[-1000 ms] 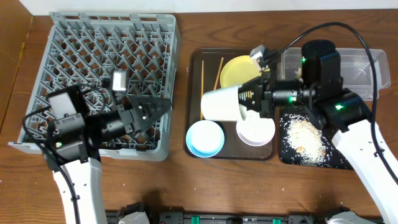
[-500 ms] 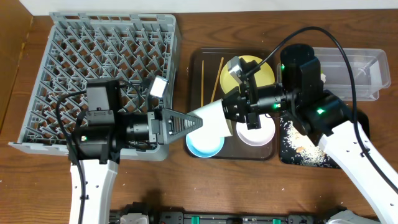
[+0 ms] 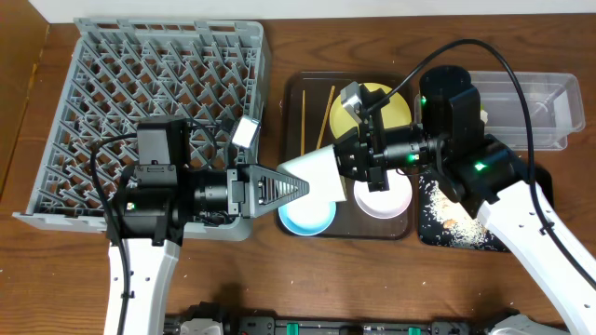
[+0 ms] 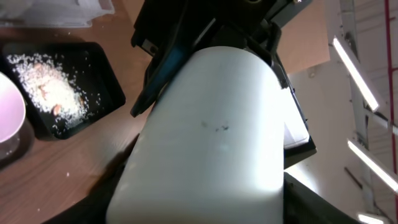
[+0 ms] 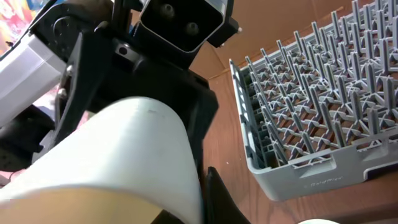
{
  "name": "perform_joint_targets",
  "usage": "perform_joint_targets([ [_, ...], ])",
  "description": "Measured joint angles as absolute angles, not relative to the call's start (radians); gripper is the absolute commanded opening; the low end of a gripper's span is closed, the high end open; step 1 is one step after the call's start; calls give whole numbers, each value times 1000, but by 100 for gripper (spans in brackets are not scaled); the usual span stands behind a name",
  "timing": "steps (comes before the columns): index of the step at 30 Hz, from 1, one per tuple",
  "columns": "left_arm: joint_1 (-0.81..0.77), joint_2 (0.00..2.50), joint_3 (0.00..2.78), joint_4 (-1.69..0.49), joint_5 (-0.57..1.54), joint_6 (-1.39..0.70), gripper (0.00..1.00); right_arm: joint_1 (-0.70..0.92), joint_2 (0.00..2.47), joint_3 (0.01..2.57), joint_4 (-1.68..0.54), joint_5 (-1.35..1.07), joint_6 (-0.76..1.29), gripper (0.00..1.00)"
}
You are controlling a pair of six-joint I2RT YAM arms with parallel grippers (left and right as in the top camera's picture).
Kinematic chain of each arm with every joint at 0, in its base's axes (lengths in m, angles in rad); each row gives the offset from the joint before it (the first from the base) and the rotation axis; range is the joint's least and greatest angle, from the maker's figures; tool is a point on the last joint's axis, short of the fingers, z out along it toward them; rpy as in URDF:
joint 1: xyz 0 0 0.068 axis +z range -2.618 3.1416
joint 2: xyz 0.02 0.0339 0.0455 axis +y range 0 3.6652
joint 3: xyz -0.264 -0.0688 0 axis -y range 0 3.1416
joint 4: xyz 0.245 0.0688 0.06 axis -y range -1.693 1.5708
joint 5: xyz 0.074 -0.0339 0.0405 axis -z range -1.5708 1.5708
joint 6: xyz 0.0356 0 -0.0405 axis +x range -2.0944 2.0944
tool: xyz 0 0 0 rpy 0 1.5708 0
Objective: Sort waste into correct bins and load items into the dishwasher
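A small white cup (image 3: pixel 321 172) is held on its side above the brown tray's left edge. My right gripper (image 3: pixel 346 167) is shut on its right end. My left gripper (image 3: pixel 296 184) has its fingers on either side of the cup's left end; whether they press on it does not show. The cup fills the left wrist view (image 4: pixel 211 137) and the right wrist view (image 5: pixel 124 162). The grey dish rack (image 3: pixel 140 84) lies at the left. A yellow plate (image 3: pixel 396 107), a light blue bowl (image 3: pixel 307 214), a white bowl (image 3: pixel 386 200) and chopsticks (image 3: pixel 326 116) sit on the tray.
The dark brown serving tray (image 3: pixel 293 93) stands in the middle. The black tray (image 3: pixel 503 244) at the right holds white crumbs (image 3: pixel 447 200). The clear tub (image 3: pixel 531 112) is at the back right. The rack's corner (image 5: pixel 298 168) lies close to the cup.
My right gripper carried the cup left, off the tray's middle. My left gripper swung right from the rack and now has its fingers on either side of the cup's end.
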State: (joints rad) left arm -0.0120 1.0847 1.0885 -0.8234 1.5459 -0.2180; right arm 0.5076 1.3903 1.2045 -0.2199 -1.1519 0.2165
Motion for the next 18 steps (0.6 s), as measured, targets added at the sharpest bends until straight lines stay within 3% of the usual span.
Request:
perform_joint_targets([
  [2, -10, 1084, 1089, -807, 1551, -218, 50, 508, 1390, 1205, -220, -1145, 220, 60],
  [5, -15, 1084, 1089, -763, 1545, -222, 49, 522, 1392, 1205, -221, -1116, 220, 78],
  [12, 12, 1079, 1089, -718, 1420, -221, 46, 420, 1393, 1205, -222, -1114, 237, 79],
  [18, 174, 1079, 1089, -715, 1237, -222, 46, 270, 1393, 1205, -336, -1156, 289, 79],
])
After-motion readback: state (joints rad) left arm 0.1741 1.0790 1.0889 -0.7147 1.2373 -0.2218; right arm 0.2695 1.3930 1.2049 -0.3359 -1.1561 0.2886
